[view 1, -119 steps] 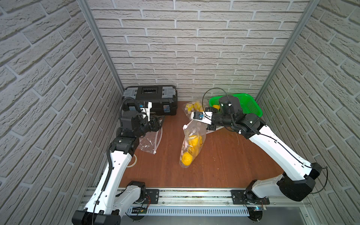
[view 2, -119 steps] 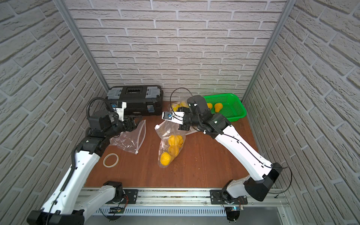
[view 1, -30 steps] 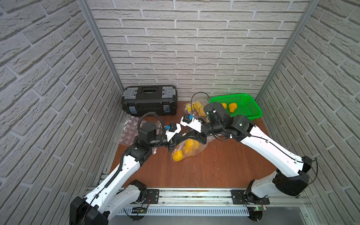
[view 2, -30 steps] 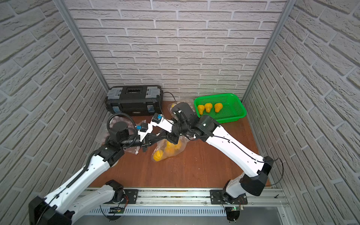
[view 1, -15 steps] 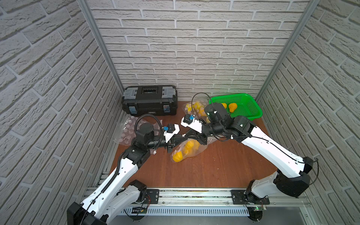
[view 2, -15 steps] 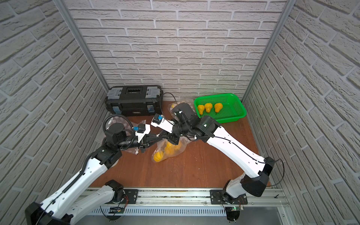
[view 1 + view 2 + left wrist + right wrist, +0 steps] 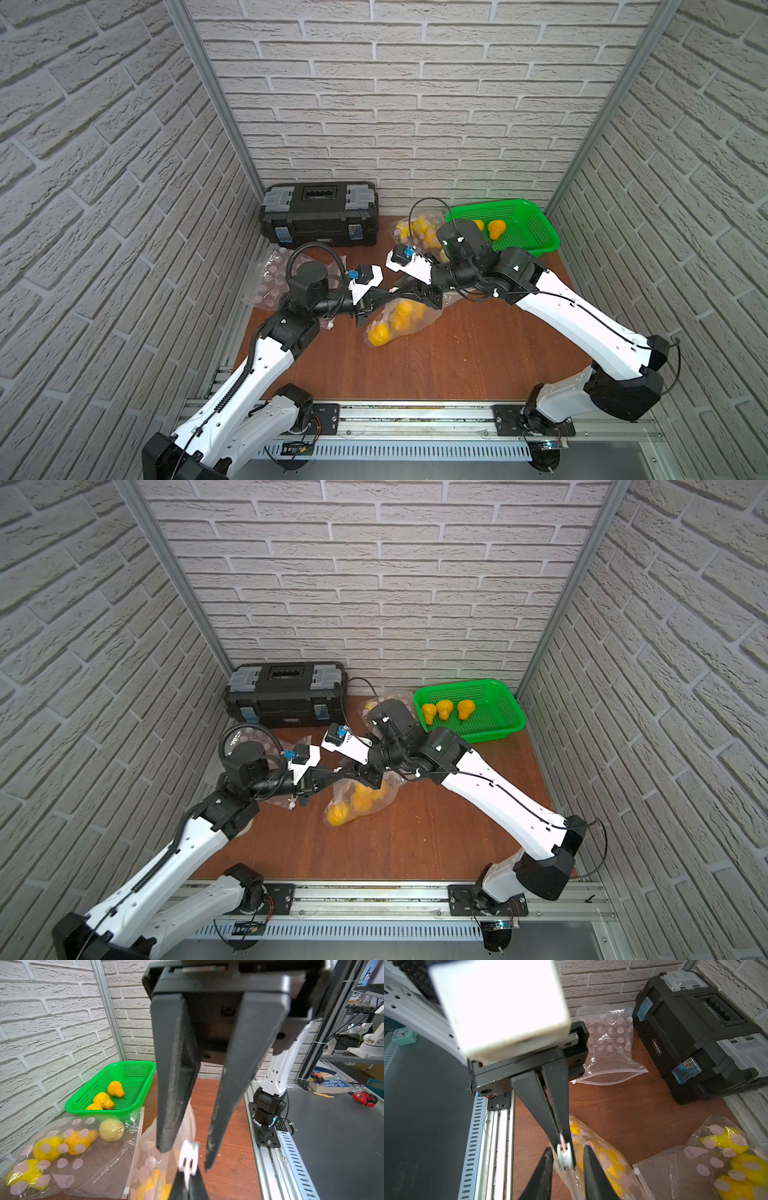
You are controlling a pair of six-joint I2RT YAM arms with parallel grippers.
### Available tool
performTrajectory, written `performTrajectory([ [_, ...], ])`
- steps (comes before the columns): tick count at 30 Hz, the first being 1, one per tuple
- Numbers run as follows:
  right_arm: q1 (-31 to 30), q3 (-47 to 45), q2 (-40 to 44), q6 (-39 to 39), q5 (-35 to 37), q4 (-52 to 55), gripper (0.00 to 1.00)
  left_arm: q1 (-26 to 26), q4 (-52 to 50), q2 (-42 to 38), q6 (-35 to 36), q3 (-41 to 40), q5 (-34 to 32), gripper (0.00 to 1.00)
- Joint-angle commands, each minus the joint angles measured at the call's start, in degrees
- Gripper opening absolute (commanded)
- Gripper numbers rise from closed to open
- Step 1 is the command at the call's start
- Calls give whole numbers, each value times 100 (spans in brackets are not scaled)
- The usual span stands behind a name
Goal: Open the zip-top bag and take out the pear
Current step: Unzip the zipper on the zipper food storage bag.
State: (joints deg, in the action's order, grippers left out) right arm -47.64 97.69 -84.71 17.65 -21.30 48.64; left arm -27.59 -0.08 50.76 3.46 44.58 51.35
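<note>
The bag (image 7: 409, 322) of pears (image 7: 380, 334) lies mid-scene on the table (image 7: 478, 357). The left gripper (image 7: 563, 1139) is pinched tight on its zip strip at the slider (image 7: 564, 1157) (small, white). The right gripper (image 7: 568, 1147) has its fingers spread, one on each side of that slider.

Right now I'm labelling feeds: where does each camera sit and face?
Top views: high in front, looking down at the toolbox; left arm and right arm show.
Left wrist: on left arm, facing the green basket; left claw shows.
Right wrist: on right arm, facing the toolbox; right claw shows.
Both wrists share the bag's slider.
</note>
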Motion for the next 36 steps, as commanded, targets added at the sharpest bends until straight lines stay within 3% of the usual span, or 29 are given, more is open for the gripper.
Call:
performTrajectory([
  [1,-29,-48,7,-31,-113,-199,24,24,151,3,146,115,138,0],
  [8,-23,-125,-33,1,-81,-219,23,26,220,-14,111,112,109,0],
  [13,-18,-262,84,43,117,-226,8,34,227,-91,111,81,-186,0],
  [16,19,-531,332,-32,785,-343,3,47,194,-276,128,-35,-560,0],
  [31,1212,-2377,1801,-781,2900,-800,3,695,0,-1443,-544,-789,-2645,0],
  [36,1685,-2632,2061,-1115,3544,-946,3,852,-35,-1727,-711,-951,-2780,0],
])
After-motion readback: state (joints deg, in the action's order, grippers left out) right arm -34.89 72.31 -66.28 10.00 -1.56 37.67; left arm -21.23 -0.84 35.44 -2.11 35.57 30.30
